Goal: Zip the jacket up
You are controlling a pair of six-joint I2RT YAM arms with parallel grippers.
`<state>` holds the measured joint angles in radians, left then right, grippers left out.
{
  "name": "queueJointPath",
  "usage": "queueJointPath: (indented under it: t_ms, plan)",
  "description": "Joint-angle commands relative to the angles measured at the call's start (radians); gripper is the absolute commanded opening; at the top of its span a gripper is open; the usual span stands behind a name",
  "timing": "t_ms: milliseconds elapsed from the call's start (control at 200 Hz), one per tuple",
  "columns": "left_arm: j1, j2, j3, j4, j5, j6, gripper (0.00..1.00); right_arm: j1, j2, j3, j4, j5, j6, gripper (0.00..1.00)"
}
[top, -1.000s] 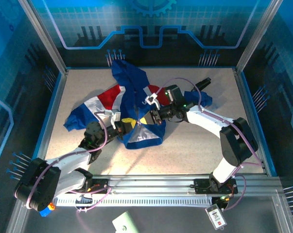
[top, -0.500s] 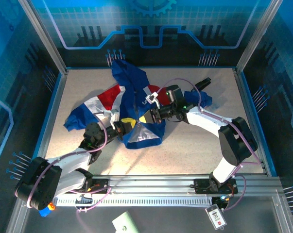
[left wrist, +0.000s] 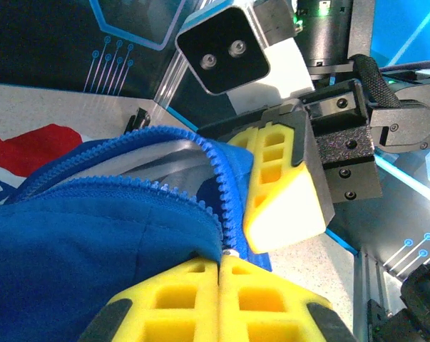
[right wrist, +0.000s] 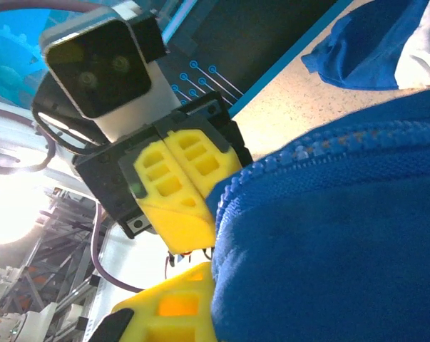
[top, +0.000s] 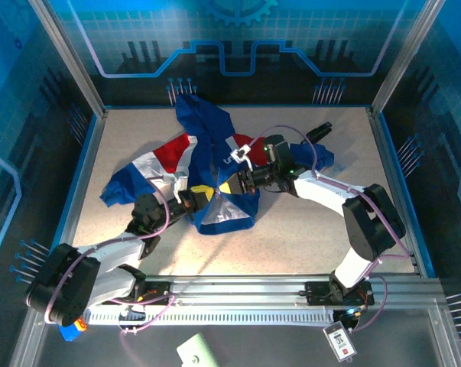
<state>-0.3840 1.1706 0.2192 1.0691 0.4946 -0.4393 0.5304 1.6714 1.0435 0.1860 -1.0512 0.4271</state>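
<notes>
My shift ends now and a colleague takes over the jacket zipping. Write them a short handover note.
Left claw: shut on the jacket at its front edge, beside the zipper teeth.
Right claw: shut on the same edge, close to the left claw.
Jacket: crumpled mid-table, hood toward the far side.
Done: both claws grip at the zipper.
Left: the tooth rows lie apart; the zipper is not closed yet.

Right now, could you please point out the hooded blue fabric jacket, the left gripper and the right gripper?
hooded blue fabric jacket (top: 206, 126): top view, on its far blue part.
left gripper (top: 202, 192): top view, at its yellow fingertips.
right gripper (top: 227, 186): top view, at its yellow fingertips.
</notes>
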Motion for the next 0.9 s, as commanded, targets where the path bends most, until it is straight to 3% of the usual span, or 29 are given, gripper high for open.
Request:
queueJointPath:
  t_ms: [0,896]
  plan:
    - [0.004,0.019,-0.015,0.059,0.027,-0.024,0.00,-0.015,-0.019,-0.012,0.112,-0.049,0.032,0.00]
    - [0.023,-0.037,-0.006,0.136,0.039,-0.074,0.00,-0.043,0.007,-0.018,0.193,-0.127,0.091,0.00]
